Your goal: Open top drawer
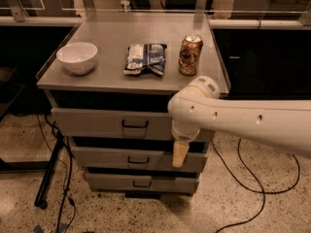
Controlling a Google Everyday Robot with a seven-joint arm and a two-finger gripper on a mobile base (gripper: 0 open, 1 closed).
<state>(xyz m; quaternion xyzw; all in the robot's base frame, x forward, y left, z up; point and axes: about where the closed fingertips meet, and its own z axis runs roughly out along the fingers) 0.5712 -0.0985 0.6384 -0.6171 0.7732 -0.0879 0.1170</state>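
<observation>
Top drawer (92,123): wide grey metal front, flat & smooth, small dark handle (135,125) in the middle, just under the cabinet top (112,79). Gripper (179,155), cream & pointy, hangs right of handle, lower down. Apart or together, can't tell.

Showing a thick, smooth cream-white arm (252,123), carrying small dark round holes along its side and a grey ridged patch on the rounded joint; ending in a pale tan gripper (179,154), hanging before the middle drawer (104,158).
</observation>
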